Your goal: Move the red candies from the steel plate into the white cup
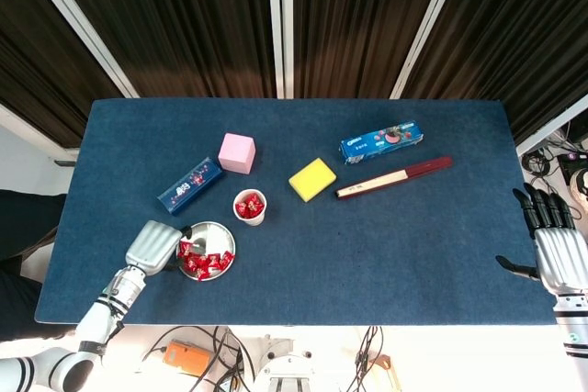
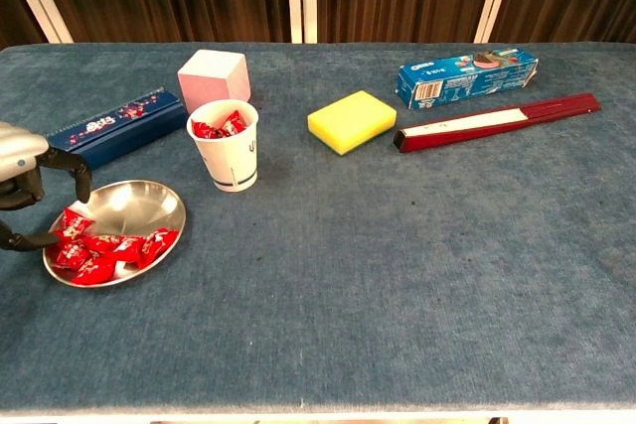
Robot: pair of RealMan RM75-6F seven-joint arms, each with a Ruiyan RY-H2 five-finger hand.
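Note:
The steel plate (image 1: 217, 239) (image 2: 144, 204) lies near the table's front left and holds several red candies (image 1: 205, 262) (image 2: 104, 247). Behind it to the right stands the white cup (image 1: 250, 207) (image 2: 226, 146) with red candies inside. My left hand (image 1: 154, 248) (image 2: 22, 178) hovers at the plate's left rim, fingers curled apart over the nearest candies, holding nothing. My right hand (image 1: 554, 245) hovers open at the table's right edge, seen only in the head view.
A long blue box (image 1: 190, 184) (image 2: 114, 124) lies behind the plate. A pink cube (image 1: 236, 151) (image 2: 212, 77) stands behind the cup. A yellow sponge (image 1: 312, 179), a blue cookie box (image 1: 381, 141) and a dark red stick box (image 1: 393, 176) lie further right.

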